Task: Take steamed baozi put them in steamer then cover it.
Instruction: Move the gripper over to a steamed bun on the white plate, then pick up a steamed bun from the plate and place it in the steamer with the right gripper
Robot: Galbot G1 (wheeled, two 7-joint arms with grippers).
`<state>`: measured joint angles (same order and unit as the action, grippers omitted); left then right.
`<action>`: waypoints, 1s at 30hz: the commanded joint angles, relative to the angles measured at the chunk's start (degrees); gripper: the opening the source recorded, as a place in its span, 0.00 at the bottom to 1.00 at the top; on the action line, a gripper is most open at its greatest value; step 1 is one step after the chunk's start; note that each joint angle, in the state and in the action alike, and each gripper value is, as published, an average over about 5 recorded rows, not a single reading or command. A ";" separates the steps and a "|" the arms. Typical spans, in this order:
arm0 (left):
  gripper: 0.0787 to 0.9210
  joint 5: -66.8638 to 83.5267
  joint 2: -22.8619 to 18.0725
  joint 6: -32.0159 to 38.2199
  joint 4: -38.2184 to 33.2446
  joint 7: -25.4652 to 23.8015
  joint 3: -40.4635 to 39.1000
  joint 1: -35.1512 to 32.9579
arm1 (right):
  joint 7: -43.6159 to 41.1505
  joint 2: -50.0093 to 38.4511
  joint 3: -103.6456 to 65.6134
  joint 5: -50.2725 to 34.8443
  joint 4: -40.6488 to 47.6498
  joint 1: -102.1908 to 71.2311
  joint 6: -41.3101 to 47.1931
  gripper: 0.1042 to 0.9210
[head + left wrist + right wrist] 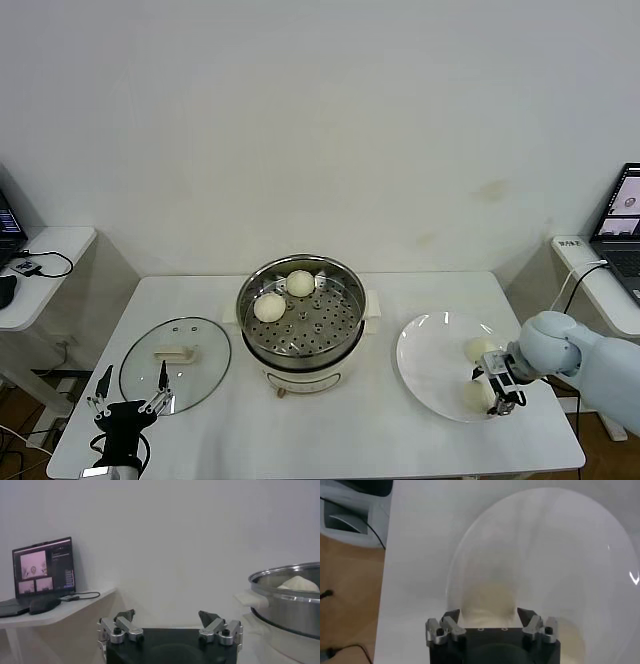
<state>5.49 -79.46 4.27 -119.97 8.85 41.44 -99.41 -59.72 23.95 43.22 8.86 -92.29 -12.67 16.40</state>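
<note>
Closing around a steamed baozi on the white plate, the right gripper is being worked at the near right edge of the worktop. In the right wrist view the jaws are being brought in on either side of that bun, with the pale dough filling the gap between them; whether they are already pressing on it cannot be told, so the grip is being judged as not yet settled. A second bun is lying just beyond it on the same plate, near but apart.

Two more buns are already sitting on the perforated tray inside the steamer, at its far left side, one just behind the other. The glass cover is lying flat on the worktop left of the steamer, its cream bar handle facing up.

The left gripper is being held idle near the front left corner, just by the cover's near rim, with its jaws spread wide and nothing between them.

The bun is being judged light, soft and easily dented, with a smooth skin that may slip or tear. It is probably best taken across its widest part, low on the sides, with only gentle pressure. The cover is being judged heavier, stiff and breakable; its bar handle looks like the sensible hold.
</note>
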 commanded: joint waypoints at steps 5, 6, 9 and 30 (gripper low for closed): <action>0.88 0.18 0.23 -0.02 0.01 0.01 -0.18 0.21 | -2.07 1.36 3.45 -3.68 0.70 10.57 0.94 0.66; 0.88 0.24 0.29 -0.02 -0.03 0.01 -0.17 0.23 | -2.34 1.61 3.89 -4.50 0.71 12.69 1.07 0.66; 0.88 0.46 0.50 -0.01 -0.09 0.02 -0.04 0.28 | -3.13 2.64 4.08 -7.28 0.97 18.93 1.52 0.64; 0.88 1.13 0.65 -0.07 0.29 0.07 0.75 0.98 | 1.65 27.61 20.53 -23.09 2.40 51.21 4.42 0.65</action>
<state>6.62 -78.74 4.23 -119.71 8.92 41.99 -98.34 -60.97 40.52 57.16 -8.18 -88.80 27.50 19.64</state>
